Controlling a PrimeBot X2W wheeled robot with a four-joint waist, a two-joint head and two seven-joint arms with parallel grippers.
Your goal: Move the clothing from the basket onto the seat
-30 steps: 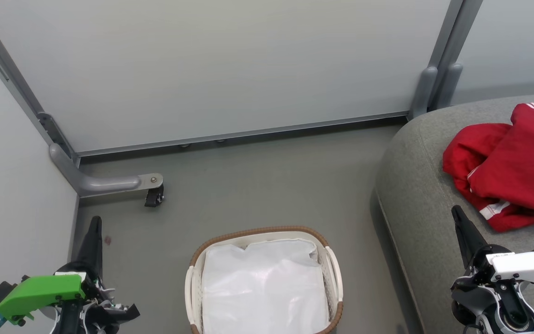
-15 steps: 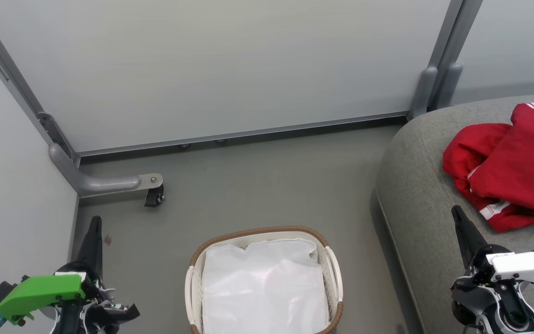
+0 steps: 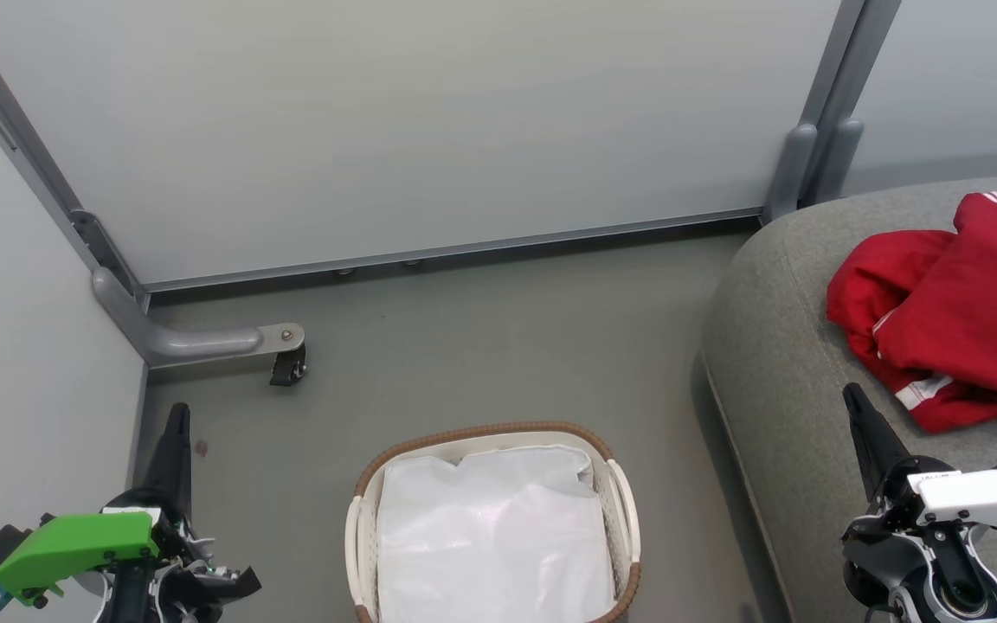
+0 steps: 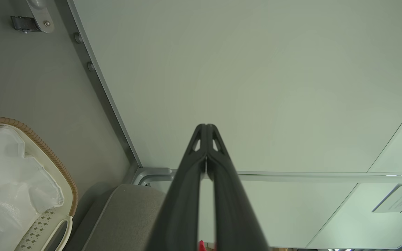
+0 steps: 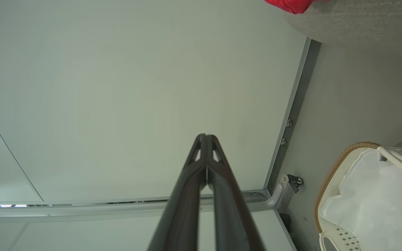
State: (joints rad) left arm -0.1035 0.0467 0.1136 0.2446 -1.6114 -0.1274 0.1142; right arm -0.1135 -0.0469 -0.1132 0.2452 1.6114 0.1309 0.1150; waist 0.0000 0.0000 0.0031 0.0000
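Grey floor (image 3: 498, 346), pale partition walls (image 3: 421, 130), clothing (image 3: 957, 320) on grey seat (image 3: 775, 363), left tool (image 3: 177, 410) and right tool (image 3: 851, 393) closed

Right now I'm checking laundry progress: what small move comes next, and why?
Probably none, just stop: the basket shows only its white liner, the red clothing lies on the seat, and the left gripper and right gripper are shut on nothing.

Grey floor (image 3: 481, 329) carries the liner-filled basket (image 3: 481, 430), between left gripper (image 3: 178, 408) and right gripper (image 3: 852, 391). Grey seat (image 3: 775, 363) holds red clothing (image 3: 966, 320) just beyond the right fingertips.
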